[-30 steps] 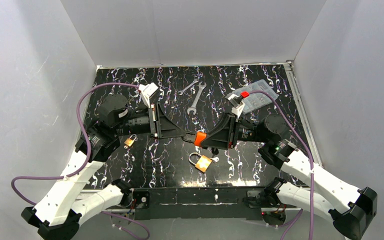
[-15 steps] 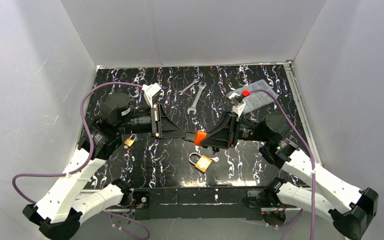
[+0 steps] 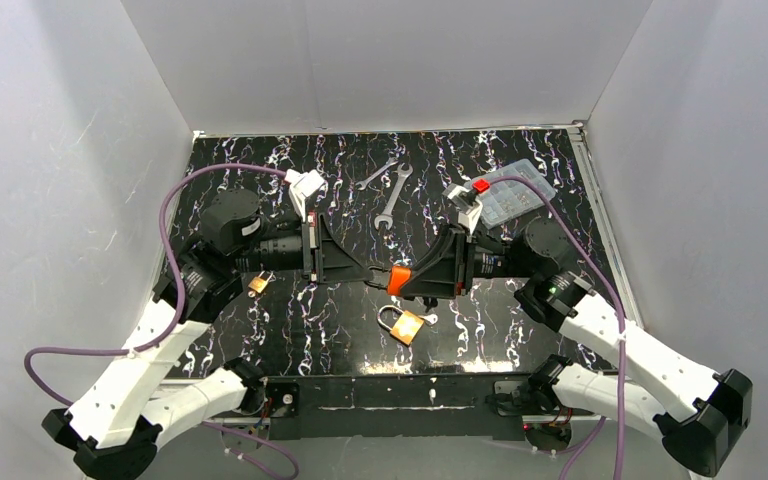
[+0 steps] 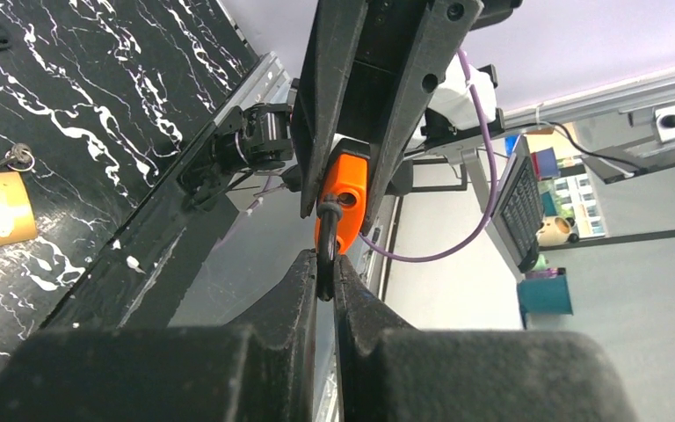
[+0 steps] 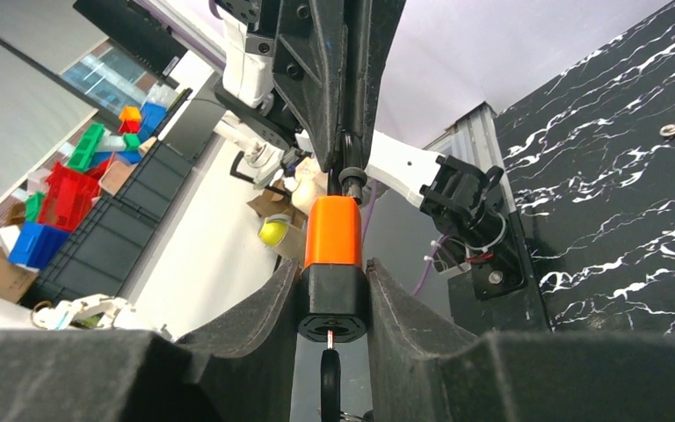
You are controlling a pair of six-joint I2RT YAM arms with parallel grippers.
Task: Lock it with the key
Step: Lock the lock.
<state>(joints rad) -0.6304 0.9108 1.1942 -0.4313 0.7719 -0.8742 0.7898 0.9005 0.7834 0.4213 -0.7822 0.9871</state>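
Observation:
An orange padlock (image 3: 397,279) with a black base is held in the air between my two grippers over the middle of the table. My right gripper (image 3: 412,283) is shut on its black base (image 5: 332,303), with the orange body (image 5: 332,230) sticking out past the fingertips. A black-headed key (image 5: 330,384) sits in the keyhole under the base. My left gripper (image 3: 370,274) is shut on the lock's black shackle (image 4: 325,255), with the orange body (image 4: 344,186) just beyond its tips. In the wrist views my left gripper (image 4: 324,266) and right gripper (image 5: 332,283) face each other.
A brass padlock (image 3: 407,325) with a small key ring (image 3: 428,319) lies below the held lock. A smaller brass padlock (image 3: 258,284) lies under the left arm. Two wrenches (image 3: 392,196) lie at the back centre. A clear plastic box (image 3: 512,192) sits back right.
Both wrists have shifted slightly, the right one toward the left. The orange padlock stays held between the two grippers at almost the same spot.

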